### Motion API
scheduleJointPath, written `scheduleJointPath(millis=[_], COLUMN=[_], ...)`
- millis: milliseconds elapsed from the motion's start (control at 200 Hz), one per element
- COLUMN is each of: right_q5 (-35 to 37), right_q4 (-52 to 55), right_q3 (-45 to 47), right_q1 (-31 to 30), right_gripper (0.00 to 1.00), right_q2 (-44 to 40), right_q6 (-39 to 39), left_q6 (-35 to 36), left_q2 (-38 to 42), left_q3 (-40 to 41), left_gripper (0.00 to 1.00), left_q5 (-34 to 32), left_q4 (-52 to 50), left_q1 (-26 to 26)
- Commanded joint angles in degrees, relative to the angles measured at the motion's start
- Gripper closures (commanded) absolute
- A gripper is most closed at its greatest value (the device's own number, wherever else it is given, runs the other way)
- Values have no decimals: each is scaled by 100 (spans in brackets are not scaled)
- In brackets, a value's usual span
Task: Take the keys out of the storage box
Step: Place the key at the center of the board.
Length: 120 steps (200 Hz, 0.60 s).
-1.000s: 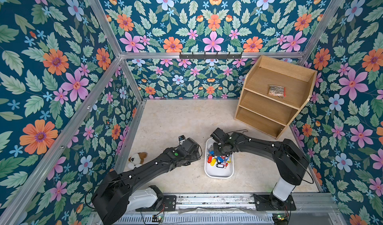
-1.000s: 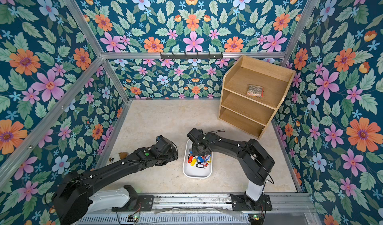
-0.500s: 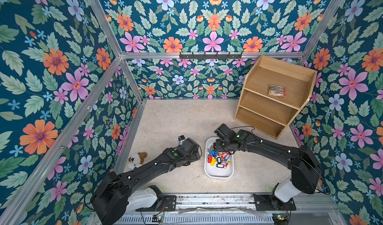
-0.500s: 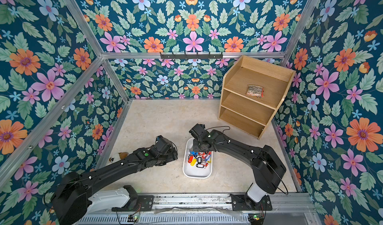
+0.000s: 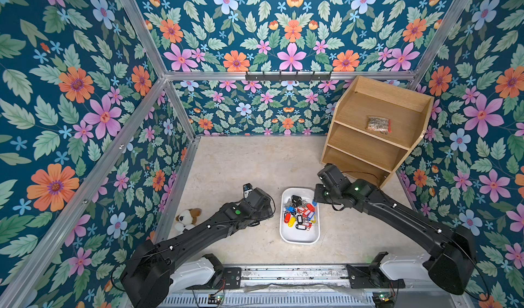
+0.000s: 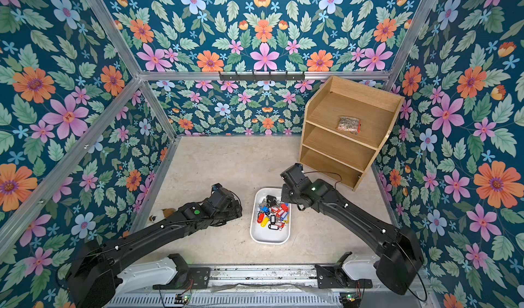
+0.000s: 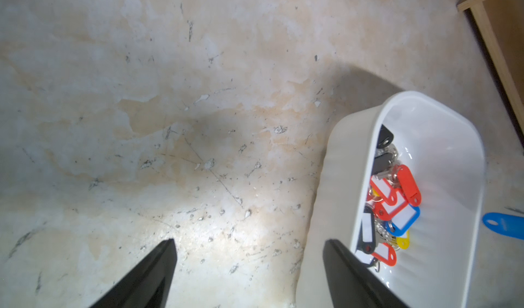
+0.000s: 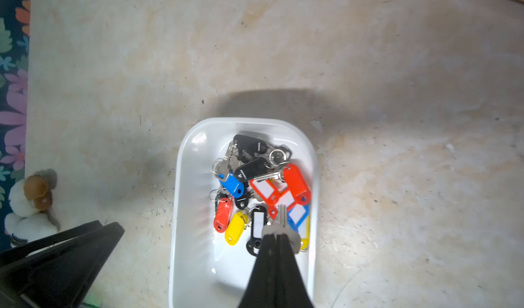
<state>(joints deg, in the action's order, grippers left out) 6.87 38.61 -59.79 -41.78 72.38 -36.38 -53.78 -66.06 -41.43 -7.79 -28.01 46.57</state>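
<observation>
Right wrist view showed the right gripper (image 8: 276, 237) clamped on a single silver key (image 8: 281, 217) by the rim of the storage box (image 8: 195, 264), the task barely begun (by all appearances): the other keys (image 8: 255, 184) lay heaped inside the box. The left gripper (image 7: 249, 241) hung spread wide and empty just outside the box's wall.

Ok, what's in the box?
Keys with red, blue, yellow and black tags, heaped at one end of the box. The right pincer, shut on a key, hides some beneath it.
</observation>
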Motion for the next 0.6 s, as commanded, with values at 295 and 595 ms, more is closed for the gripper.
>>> scheduleJointPath(millis=[295, 595], right_q5=[-301, -389], right_q4=[-316, -797], right_q3=[1872, 2377], right_q1=[1128, 1428], right_gripper=[100, 80], right_q2=[-1171, -880], right_q6=[-83, -133], left_q6=[500, 596], left_q2=[15, -297], left_q3=[-471, -881], left_gripper=[16, 18], left_q5=[-497, -475], left_q4=[-458, -641], left_q1=[67, 376])
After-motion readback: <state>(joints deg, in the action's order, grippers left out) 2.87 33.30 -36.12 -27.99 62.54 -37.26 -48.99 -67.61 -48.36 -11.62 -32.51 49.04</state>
